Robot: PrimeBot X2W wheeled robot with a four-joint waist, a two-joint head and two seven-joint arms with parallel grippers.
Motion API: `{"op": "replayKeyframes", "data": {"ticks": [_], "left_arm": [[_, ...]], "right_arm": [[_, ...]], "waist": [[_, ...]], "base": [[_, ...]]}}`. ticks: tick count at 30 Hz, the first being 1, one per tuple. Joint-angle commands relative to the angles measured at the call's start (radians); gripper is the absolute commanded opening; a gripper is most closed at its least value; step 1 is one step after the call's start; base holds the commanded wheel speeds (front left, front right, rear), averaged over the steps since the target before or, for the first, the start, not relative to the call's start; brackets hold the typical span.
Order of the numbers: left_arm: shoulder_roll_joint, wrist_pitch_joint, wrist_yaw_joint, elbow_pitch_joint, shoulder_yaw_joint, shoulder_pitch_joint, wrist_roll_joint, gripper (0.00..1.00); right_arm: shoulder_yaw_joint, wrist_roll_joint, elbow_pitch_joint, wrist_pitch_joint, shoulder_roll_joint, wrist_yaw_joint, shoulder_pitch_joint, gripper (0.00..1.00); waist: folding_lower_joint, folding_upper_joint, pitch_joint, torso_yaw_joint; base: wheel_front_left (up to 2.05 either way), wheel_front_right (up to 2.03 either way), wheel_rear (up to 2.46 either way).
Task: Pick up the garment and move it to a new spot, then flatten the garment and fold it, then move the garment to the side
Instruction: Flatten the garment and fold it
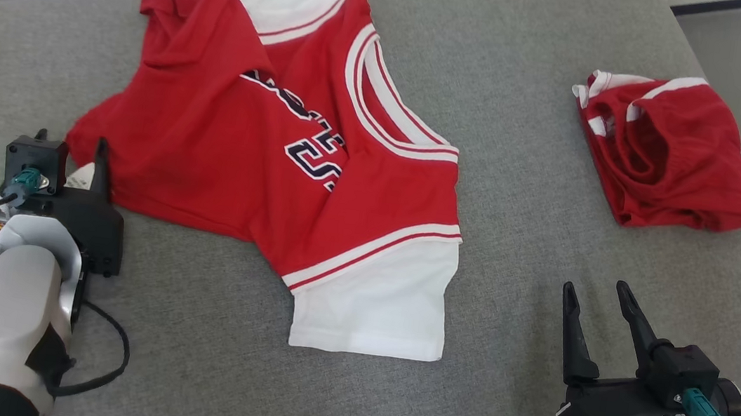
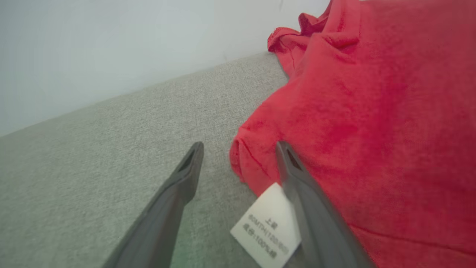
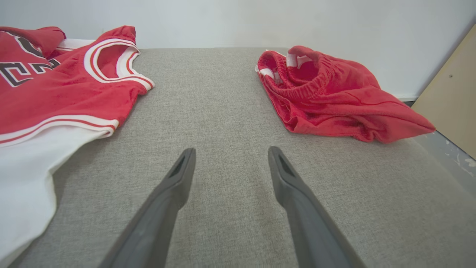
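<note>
Four fingers [image 1: 573, 332], one jersey [image 1: 208, 146], one pair of shorts [image 1: 685, 176]

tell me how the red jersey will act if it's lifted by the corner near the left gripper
Probably floppy: the jersey lies creased and folded over itself, so it should drape and hang from the left gripper rather than hold shape. Likely light, being thin cloth. It may drag on the rough grey cushion rather than slide.

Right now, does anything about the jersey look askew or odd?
The jersey lies rumpled, one side folded over its lettering; its care label sticks out at the corner between the open left gripper's fingers.
</note>
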Motion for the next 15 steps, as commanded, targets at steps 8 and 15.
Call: {"op": "replayKeyframes", "data": {"ticks": [8,15], "left_arm": [[-0.005,-0.002,0.018,0.085,-0.032,-0.035,0.02,0.36],[-0.032,-0.003,0.028,-0.009,-0.045,-0.014,0.009,0.0]], "right_arm": [[-0.004,0.002,0.005,-0.004,0.006,-0.003,-0.021,1.0],[0.001,0.009,0.016,-0.004,0.011,-0.003,-0.011,1.0]], "waist": [[-0.0002,-0.0001,0.026,0.01],[-0.0002,-0.0001,-0.012,0.059]], "base": [[0.0,0.0,0.0],[0.0,0.0,0.0]]}}
